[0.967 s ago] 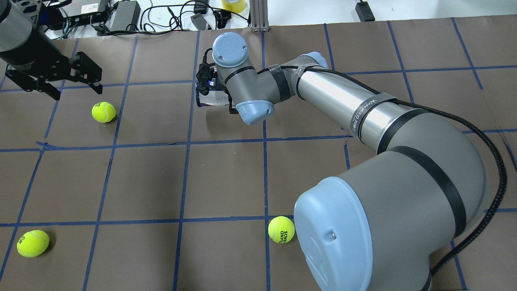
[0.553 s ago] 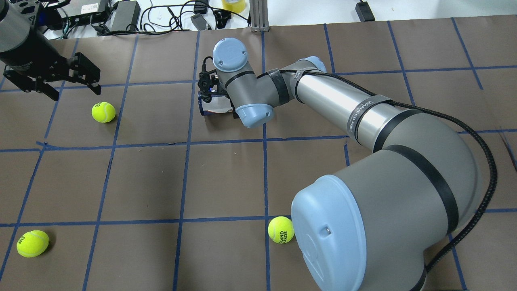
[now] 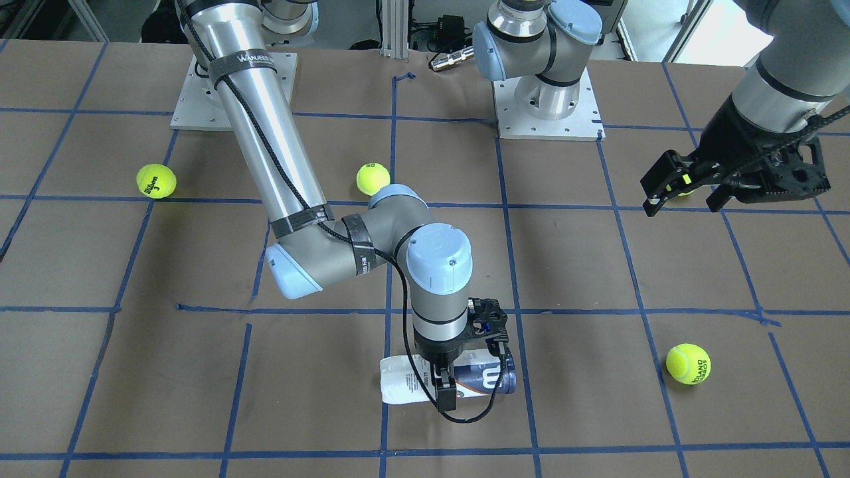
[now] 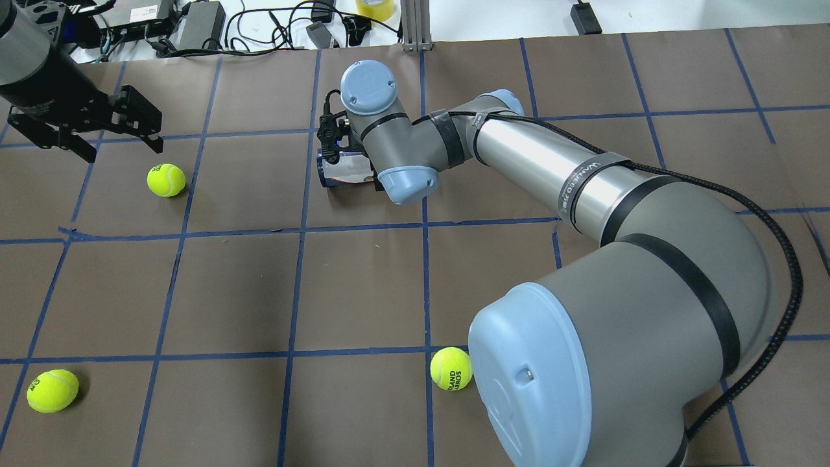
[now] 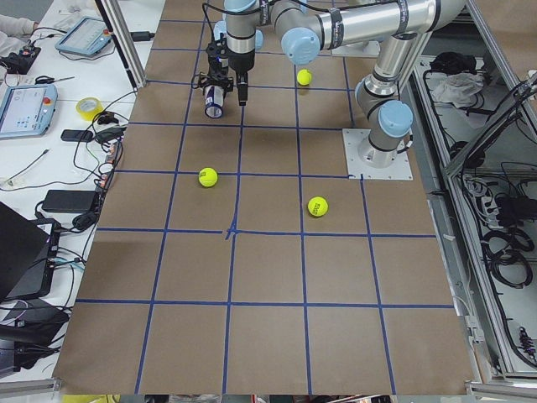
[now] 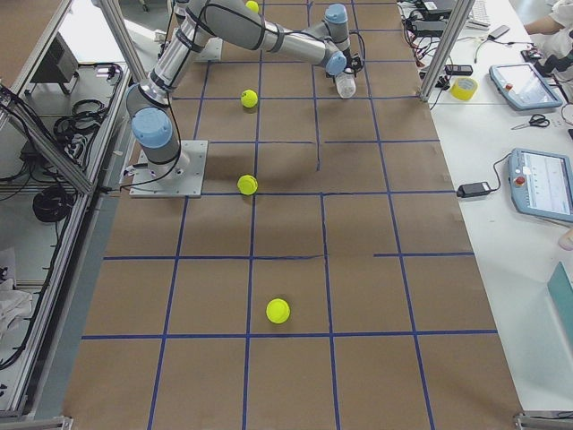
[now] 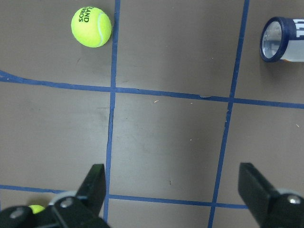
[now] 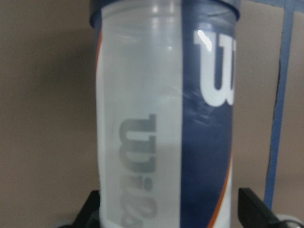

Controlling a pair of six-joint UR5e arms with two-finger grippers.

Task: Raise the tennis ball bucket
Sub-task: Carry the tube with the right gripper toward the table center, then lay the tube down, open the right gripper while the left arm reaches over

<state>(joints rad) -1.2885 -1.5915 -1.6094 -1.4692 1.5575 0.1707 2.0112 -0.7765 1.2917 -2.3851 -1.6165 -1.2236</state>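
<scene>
The tennis ball bucket (image 3: 405, 384) is a clear tube with a white-and-navy Wilson label. It lies on its side on the brown table, near the far edge in the overhead view (image 4: 337, 174). My right gripper (image 3: 443, 378) points down over its middle. The right wrist view shows the tube (image 8: 161, 118) filling the gap between the two spread fingers (image 8: 254, 213). The jaws stand open, one finger on each side of the tube. My left gripper (image 4: 120, 146) is open and empty, hovering far to the left. The left wrist view shows the tube's navy rim (image 7: 280, 40) at the top right.
Four yellow-green tennis balls lie loose: one (image 4: 166, 179) just below the left gripper, one (image 4: 52, 390) at the near left, one (image 4: 451, 368) by the right arm's elbow, one farther right. Cables and power boxes (image 4: 194, 23) lie past the table's far edge.
My right gripper has opened wider over the tube and still covers most of it. The tube has moved slightly toward the near side. The left gripper has barely shifted.
</scene>
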